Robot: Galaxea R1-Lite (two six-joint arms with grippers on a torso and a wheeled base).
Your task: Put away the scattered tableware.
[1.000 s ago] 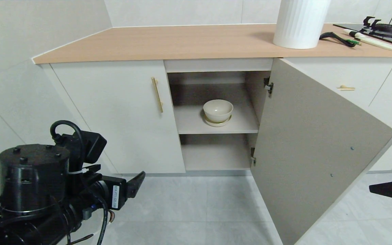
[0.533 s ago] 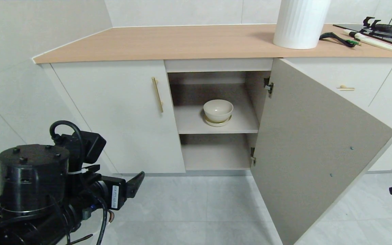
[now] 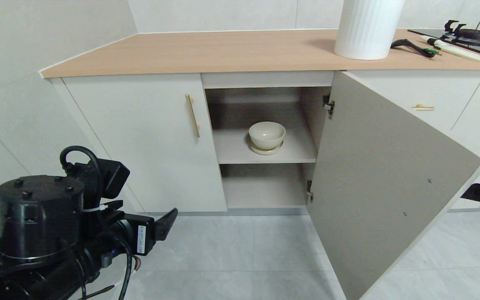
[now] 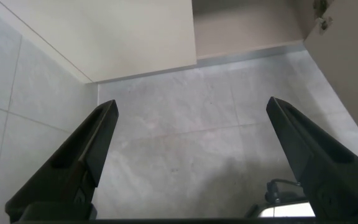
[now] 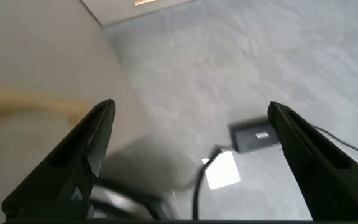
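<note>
Head view: bowl (image 3: 266,134) sits on a small plate (image 3: 266,150) on the upper shelf (image 3: 231,152) of the cabinet (image 3: 265,79), whose door (image 3: 381,175) is swung wide open on the right. My left gripper (image 3: 166,221) hangs low over the floor (image 3: 244,250), left of the opening. My right gripper (image 3: 477,193) is just beside the door's outer edge. Left wrist view: my fingers (image 4: 92,149) are spread wide, nothing btwn them, floor below. Right wrist view: fingers (image 5: 89,143) spread apart too, holding nothing, w/ the door's face next to them.

Bowl (image 3: 266,134) on plate (image 3: 266,150) on upper shelf (image 3: 231,151); open door (image 3: 381,175) to its right.
</note>
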